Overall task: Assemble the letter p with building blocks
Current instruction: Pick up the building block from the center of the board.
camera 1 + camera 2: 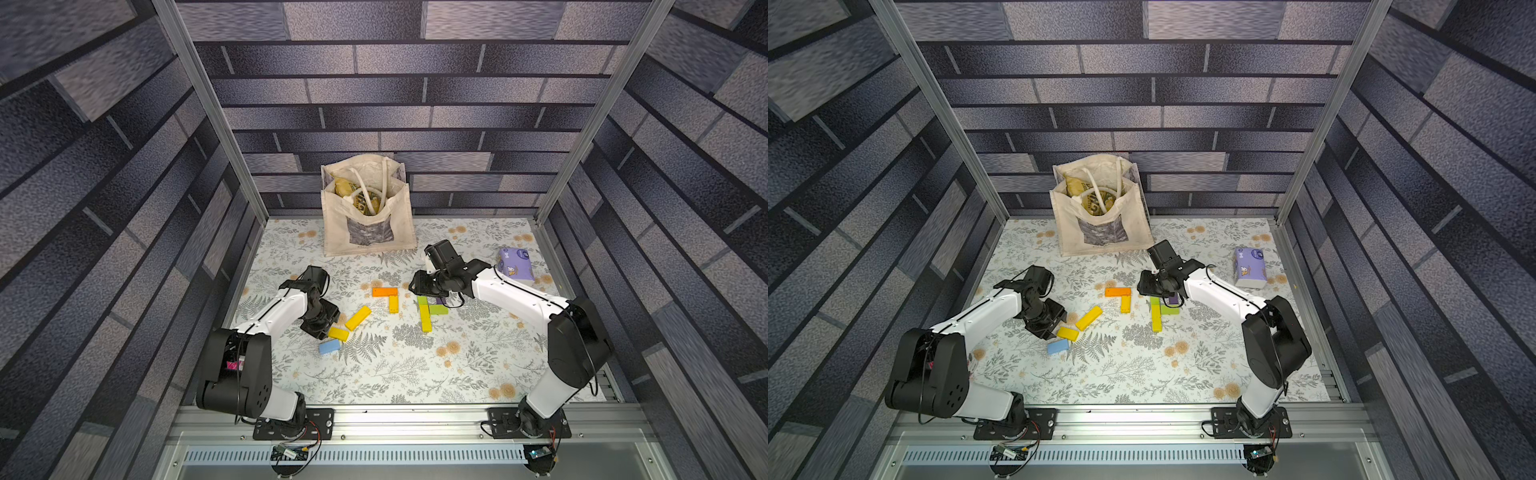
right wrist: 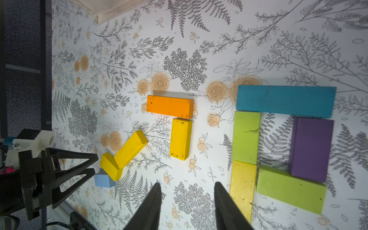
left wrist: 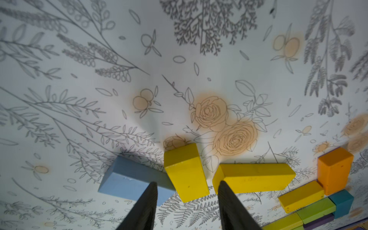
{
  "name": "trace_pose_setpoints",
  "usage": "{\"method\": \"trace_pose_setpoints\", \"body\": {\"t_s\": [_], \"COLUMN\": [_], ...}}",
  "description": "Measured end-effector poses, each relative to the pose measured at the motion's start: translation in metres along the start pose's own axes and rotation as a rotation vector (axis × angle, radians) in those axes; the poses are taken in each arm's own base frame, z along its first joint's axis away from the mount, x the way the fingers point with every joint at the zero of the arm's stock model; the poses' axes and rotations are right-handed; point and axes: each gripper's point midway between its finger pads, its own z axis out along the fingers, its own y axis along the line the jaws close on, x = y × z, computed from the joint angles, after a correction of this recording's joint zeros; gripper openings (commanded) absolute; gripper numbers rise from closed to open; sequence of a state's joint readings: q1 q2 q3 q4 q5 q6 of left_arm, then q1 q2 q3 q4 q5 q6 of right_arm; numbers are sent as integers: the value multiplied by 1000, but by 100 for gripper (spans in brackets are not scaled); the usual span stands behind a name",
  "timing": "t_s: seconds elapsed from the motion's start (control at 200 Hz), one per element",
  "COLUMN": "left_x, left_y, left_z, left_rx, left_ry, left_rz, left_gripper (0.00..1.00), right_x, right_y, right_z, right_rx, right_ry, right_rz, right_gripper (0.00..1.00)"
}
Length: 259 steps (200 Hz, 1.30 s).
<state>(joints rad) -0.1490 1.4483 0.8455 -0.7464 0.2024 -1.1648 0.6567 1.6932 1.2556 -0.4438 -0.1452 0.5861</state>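
The blocks are flat rectangular bars, long and short, that look like painted wood: matte, sharp-edged, with scuffs and small chips. All lie flat on the mat [image 1: 415,374], white with grey ferns and peach roses.

Five form a closed shape right of centre, under the right gripper [image 2: 187,184]. A short lime block [image 2: 246,137] and a long yellow block [image 2: 242,187] lie end to end as a stem. A long teal block [image 2: 285,101] lies across the lime end, a purple block [image 2: 310,149] touches its other end, and a second lime block [image 2: 290,189] closes the loop back to the stem.

In the middle an orange block [image 2: 169,106] and a short yellow block [image 2: 180,138] make a corner, close together. Nearer the left arm, a tilted yellow bar [image 2: 130,149] touches a stubby yellow block [image 2: 109,166], with a light blue block [image 2: 103,180] just beside that.

The left gripper [image 3: 187,184] stands about half open, its tips at the stubby yellow block, not clamped on it. The right gripper is also part open above bare mat, holding nothing.

A cream canvas tote bag [image 1: 370,232] stands at the back and a purple tissue pack [image 1: 515,264] lies to the right; any writing on them is too small to read.
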Motion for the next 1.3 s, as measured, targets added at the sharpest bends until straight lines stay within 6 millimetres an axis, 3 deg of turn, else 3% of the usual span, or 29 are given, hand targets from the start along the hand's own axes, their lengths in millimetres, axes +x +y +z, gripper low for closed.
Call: {"method": "trace_pose_setpoints", "body": {"t_s": [0.741, 0.932, 1.127, 1.297], "left_x": [3, 6, 5, -4], "left_y": [-3, -5, -5, -1], "left_z": [26, 28, 28, 24], "left_rx": [-9, -19, -19, -34], "left_ry": [-11, -5, -15, -74], "left_rz": [47, 51, 48, 51], "left_gripper": [47, 21, 17, 6], "right_x": [5, 6, 7, 8], "right_y": [-1, -3, -3, -4], "right_z": [2, 3, 4, 6], "right_rx": [-4, -2, 0, 3], "right_ry": [16, 19, 21, 26], "right_rz": [10, 11, 11, 12], "right_gripper": [46, 46, 46, 46]}}
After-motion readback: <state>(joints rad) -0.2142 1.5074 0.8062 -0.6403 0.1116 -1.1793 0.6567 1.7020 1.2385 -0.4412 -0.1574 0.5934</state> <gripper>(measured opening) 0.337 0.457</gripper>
